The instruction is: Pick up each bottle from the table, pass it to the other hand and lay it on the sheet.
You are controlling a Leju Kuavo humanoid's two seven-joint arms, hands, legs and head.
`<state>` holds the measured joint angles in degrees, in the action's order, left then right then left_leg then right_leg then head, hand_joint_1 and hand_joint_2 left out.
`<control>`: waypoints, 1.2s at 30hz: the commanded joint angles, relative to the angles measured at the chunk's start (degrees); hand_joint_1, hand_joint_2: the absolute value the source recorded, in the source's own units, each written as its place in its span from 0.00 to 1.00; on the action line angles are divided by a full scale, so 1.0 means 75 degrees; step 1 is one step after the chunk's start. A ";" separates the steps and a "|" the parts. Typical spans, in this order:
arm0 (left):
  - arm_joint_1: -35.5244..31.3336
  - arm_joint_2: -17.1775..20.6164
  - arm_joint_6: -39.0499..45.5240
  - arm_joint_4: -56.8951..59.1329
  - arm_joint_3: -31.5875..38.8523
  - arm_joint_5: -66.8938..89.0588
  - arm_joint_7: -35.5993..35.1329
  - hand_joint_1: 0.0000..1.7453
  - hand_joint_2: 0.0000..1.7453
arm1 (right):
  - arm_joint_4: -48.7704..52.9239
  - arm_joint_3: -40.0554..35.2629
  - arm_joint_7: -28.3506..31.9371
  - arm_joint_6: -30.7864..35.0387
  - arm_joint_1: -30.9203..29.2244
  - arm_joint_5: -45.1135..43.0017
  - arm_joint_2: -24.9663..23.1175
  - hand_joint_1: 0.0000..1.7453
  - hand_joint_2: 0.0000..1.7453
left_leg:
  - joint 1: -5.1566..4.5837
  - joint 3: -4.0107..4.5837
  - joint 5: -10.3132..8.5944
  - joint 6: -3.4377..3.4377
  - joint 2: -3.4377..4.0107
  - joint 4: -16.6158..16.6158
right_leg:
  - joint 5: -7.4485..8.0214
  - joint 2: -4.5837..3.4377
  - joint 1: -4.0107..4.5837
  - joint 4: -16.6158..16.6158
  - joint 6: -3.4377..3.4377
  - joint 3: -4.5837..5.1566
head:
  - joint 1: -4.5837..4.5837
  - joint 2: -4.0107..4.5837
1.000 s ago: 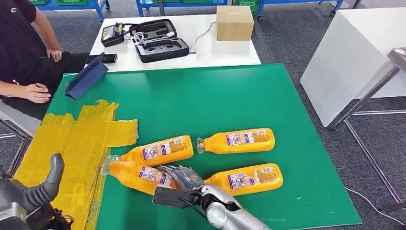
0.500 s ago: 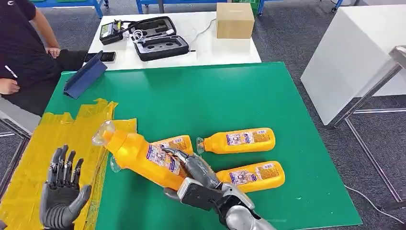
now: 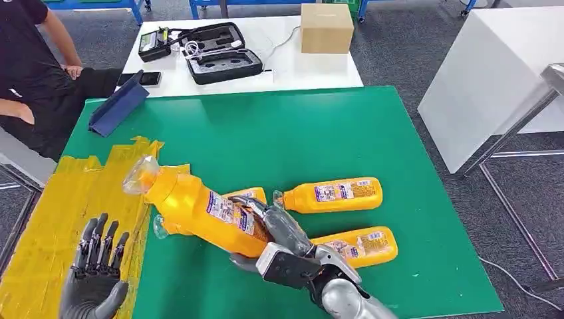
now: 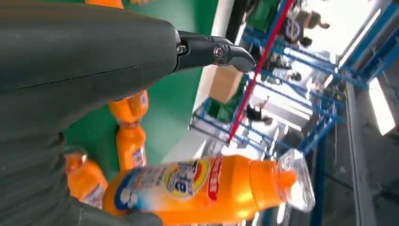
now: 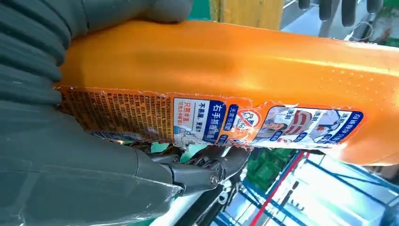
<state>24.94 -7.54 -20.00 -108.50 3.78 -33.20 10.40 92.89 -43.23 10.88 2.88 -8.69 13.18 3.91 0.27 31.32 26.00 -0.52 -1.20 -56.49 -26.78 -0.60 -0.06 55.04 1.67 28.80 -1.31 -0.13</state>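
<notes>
My right hand [image 3: 282, 240] grips an orange bottle [image 3: 199, 209] by its lower body and holds it above the green table [image 3: 312, 133], clear cap pointing up-left toward the yellow sheet [image 3: 73, 199]. The same bottle [image 4: 211, 186] hangs in front of my left hand in the left wrist view, and its label [image 5: 211, 117] faces the right wrist camera. My left hand [image 3: 93, 276] is raised over the sheet's near end, palm up, fingers spread, holding nothing. Three more orange bottles lie on the table: one [image 3: 332, 194] to the right, one [image 3: 362, 242] nearer me, one [image 3: 249, 195] partly hidden behind the lifted bottle.
A blue tablet case [image 3: 120, 104] lies at the table's far left corner. Behind it a white table [image 3: 286, 66] carries an open black case [image 3: 223, 56] and a cardboard box [image 3: 326, 28]. A person [image 3: 30, 73] sits at the far left. A white cabinet [image 3: 485, 80] stands on the right.
My right hand closed on the bottle and lifted it off the table, tilting its cap up toward the sheet. My left hand came down palm up with fingers spread. The person drew a hand back.
</notes>
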 commanded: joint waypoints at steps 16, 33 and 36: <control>-0.0352 0.0543 0.0299 0.0468 -0.1123 -0.0169 0.0002 0.00 1.00 | -0.1494 -0.1551 -0.0034 -0.0847 -0.1137 0.0593 -0.0570 1.00 1.00 | -0.0002 -0.0008 -0.0002 0.0002 0.0017 0.0010 | 0.0003 -0.0005 -0.0001 -0.0006 0.0000 -0.0004 | 0.0000 0.0000; -0.0619 0.0919 0.0639 0.0731 -0.1758 -0.0084 0.0134 0.00 1.00 | -0.2478 -0.2555 -0.0043 -0.1192 -0.1540 0.0766 -0.0975 1.00 1.00 | -0.0001 -0.0010 -0.0005 0.0001 0.0010 0.0013 | 0.0001 0.0006 -0.0001 -0.0008 0.0000 -0.0009 | 0.0000 0.0000; -0.0646 0.0915 0.0657 0.0758 -0.1781 -0.0102 0.0173 0.00 1.00 | -0.2534 -0.2594 -0.0043 -0.1187 -0.1550 0.0766 -0.0993 1.00 1.00 | 0.0003 -0.0010 -0.0005 0.0002 0.0011 0.0013 | 0.0003 0.0005 0.0003 -0.0011 -0.0001 -0.0009 | 0.0000 0.0000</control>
<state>22.35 -3.41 -15.67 -107.12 -5.47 -34.27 11.43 80.19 -58.07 10.38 -5.55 -16.68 18.73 -2.65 0.28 31.36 25.99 -0.52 -1.21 -56.48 -26.78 -0.57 -0.05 55.05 1.66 28.85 -1.31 -0.13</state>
